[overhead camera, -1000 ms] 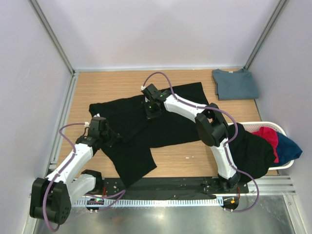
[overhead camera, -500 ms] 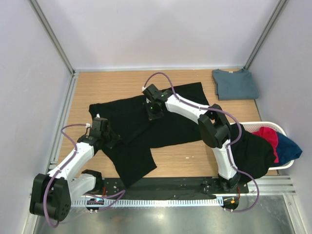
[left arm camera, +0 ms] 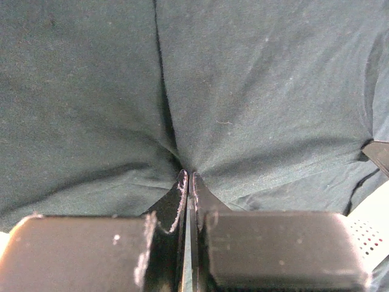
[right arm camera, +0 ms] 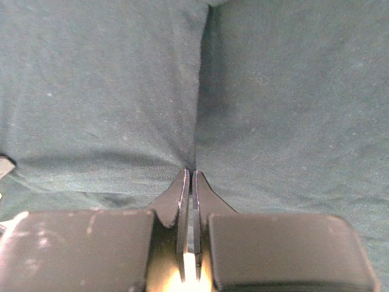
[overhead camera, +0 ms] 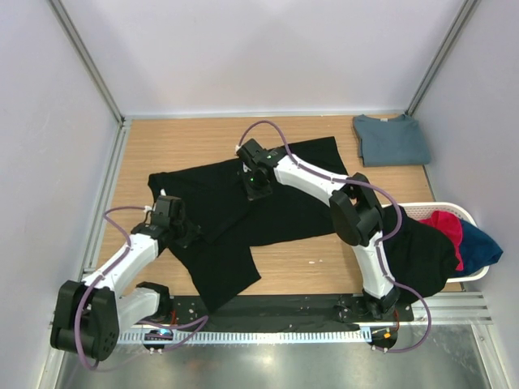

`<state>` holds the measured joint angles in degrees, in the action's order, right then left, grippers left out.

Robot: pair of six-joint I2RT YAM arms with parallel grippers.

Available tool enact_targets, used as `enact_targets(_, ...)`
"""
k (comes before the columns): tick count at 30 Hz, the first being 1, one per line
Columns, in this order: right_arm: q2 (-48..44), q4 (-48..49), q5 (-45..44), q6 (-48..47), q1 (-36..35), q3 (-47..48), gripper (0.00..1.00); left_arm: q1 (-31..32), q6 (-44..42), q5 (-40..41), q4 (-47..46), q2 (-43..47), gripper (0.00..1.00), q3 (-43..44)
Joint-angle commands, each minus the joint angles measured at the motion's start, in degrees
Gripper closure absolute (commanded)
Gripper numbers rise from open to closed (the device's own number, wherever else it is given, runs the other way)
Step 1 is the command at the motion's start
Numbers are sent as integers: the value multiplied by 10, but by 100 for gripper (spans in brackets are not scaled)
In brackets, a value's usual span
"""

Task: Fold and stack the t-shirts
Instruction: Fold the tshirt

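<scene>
t-shirts total 5 | black t-shirts 2: spread black t-shirt (overhead camera: 219, 259), draped black t-shirt (overhead camera: 418, 255) | slate-blue t-shirt (overhead camera: 392, 139) 1 | magenta-red t-shirt (overhead camera: 444, 227) 1 | blue t-shirt (overhead camera: 480, 245) 1 | basket (overhead camera: 438, 207) 1 | arms 2: left arm (overhead camera: 122, 267), right arm (overhead camera: 308, 178) | table (overhead camera: 186, 142) 1

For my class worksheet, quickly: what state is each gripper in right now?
Left gripper: closed, pinching a fold of the black t-shirt.
Right gripper: closed, pinching the same black t-shirt.
</scene>
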<state>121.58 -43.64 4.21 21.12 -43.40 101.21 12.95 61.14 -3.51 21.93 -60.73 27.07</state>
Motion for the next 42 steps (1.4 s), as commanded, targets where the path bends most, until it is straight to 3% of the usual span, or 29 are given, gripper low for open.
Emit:
enact_targets(1,9,-39,-10,-12,2,32,99,1,-14,3,1,-10,98,8)
enact_targets(3,9,-41,-15,-14,2,36,93,1,-18,6,14,-11,92,17)
enact_targets(5,5,-51,-19,-17,4,44,72,1,-26,9,40,-7,76,47)
enact_targets(9,-9,-65,-17,-29,26,86,61,-13,-73,19,80,-8,53,140)
enact_targets(12,-16,-70,-9,-20,72,133,55,-65,-108,4,97,-48,41,227)
enact_targets(14,-22,-55,4,-11,106,151,39,-112,-136,-12,97,-95,34,274)
enact_targets(16,-25,-36,-1,8,155,163,35,-155,-156,-25,94,-126,31,300)
enact_targets(26,-8,4,-123,76,302,123,33,-209,-165,-42,15,-305,32,374)
enact_targets(34,20,19,-185,95,346,86,33,-209,-154,-21,-8,-397,35,388)
enact_targets(42,62,40,-180,102,360,63,36,-209,-159,11,-1,-455,37,417)
